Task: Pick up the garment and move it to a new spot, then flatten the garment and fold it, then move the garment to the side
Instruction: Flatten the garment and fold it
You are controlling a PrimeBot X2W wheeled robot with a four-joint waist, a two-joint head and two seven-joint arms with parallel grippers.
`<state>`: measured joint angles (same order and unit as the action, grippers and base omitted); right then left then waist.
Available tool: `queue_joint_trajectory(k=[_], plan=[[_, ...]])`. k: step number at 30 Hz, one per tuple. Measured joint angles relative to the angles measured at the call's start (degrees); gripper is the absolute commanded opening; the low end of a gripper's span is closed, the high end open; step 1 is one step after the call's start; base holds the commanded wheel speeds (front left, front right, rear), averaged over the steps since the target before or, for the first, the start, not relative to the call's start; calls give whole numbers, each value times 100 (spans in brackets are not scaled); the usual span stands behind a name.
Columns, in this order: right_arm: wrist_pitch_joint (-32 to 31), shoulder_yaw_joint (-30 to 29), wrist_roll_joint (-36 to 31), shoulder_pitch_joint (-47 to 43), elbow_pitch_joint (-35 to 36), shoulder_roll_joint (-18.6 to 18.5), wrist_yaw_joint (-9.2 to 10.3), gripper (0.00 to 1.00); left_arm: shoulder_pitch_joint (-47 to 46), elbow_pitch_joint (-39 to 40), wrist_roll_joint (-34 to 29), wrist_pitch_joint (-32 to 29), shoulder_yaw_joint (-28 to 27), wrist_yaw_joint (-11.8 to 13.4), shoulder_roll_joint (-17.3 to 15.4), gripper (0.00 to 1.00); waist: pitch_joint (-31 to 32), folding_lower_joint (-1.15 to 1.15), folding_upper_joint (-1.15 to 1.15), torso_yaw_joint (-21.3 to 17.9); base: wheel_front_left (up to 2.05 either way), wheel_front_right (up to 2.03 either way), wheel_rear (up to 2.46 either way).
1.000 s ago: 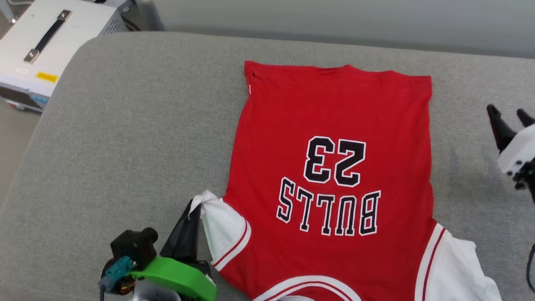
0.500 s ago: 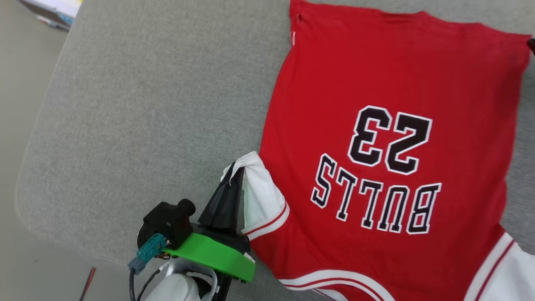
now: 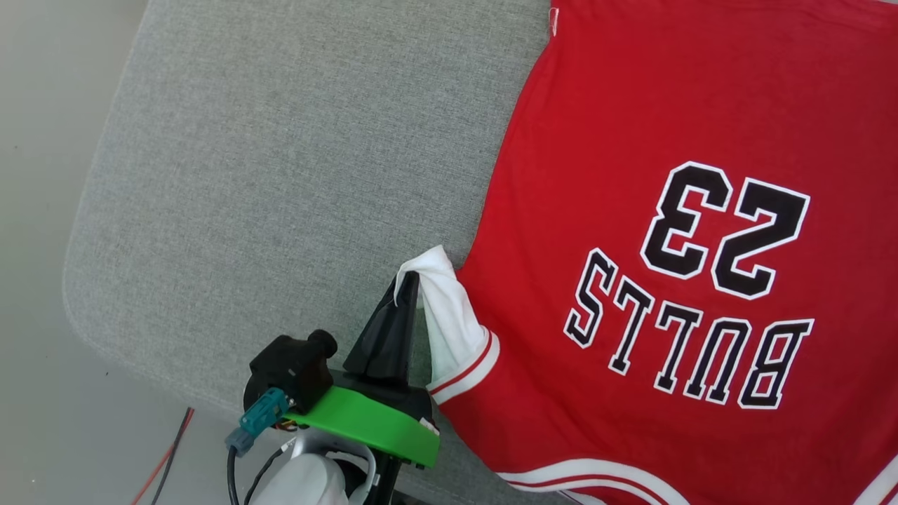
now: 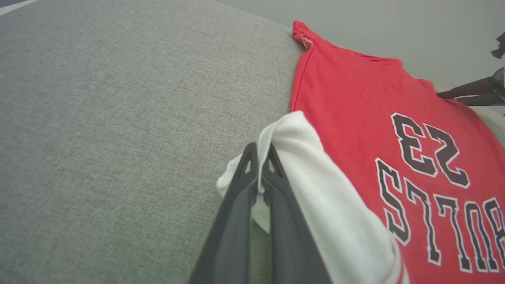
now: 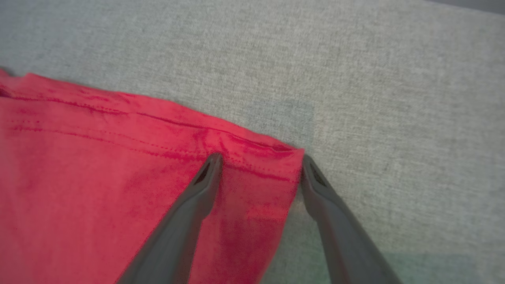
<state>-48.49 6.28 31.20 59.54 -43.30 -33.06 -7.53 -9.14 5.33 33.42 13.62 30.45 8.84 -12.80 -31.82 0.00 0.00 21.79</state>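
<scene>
The garment (image 3: 631,140) lies flat on the grey cushion, red, with "BULLS 23" facing up and upside down in the head view. My left gripper (image 3: 409,280) is shut on the tip of its white sleeve (image 3: 449,315), which is pinched and lifted a little off the cushion. The left wrist view shows the same pinch, with the left gripper (image 4: 258,152) closed on the sleeve (image 4: 315,177). In the right wrist view my right gripper (image 5: 261,159) is open. Its fingers stand on either side of the red hem corner (image 5: 268,165), low over the cloth.
The grey cushion (image 3: 280,175) has a rounded corner at the lower left, with pale floor (image 3: 42,280) beyond it. Red and black wires (image 3: 168,456) lie on that floor. Bare cushion stretches left of the shirt and past the hem (image 5: 394,98).
The head camera has swung, shifting the whole picture right and up. My left gripper stays shut on the sleeve. My right gripper moved from beside the shirt to its far hem corner.
</scene>
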Motion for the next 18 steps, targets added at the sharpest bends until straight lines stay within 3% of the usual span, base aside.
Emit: queue_joint_trajectory(k=[1, 2, 11, 18], plan=[[-67, 20, 1, 26, 9, -15, 0, 8, 0, 0, 10, 2, -1, 0, 5, 0, 3, 0, 0, 3, 0, 0, 0], [-116, 22, 15, 30, 23, -12, 0, 0, 0, 1, 22, 3, -3, 0, 10, 0, 9, 0, 0, 2, 0, 0, 0], [-366, 22, 93, -137, 119, -125, 1, 0, 5, -145, 94, -10, -8, 4, 16, 0, 208, 1, 0, -6, 0, 0, 0], [-274, -98, 205, -806, 416, -308, -1, 0, 108, -280, 156, -159, -69, 62, -100, 0, 697, 1, 0, -116, 0, 0, 0]])
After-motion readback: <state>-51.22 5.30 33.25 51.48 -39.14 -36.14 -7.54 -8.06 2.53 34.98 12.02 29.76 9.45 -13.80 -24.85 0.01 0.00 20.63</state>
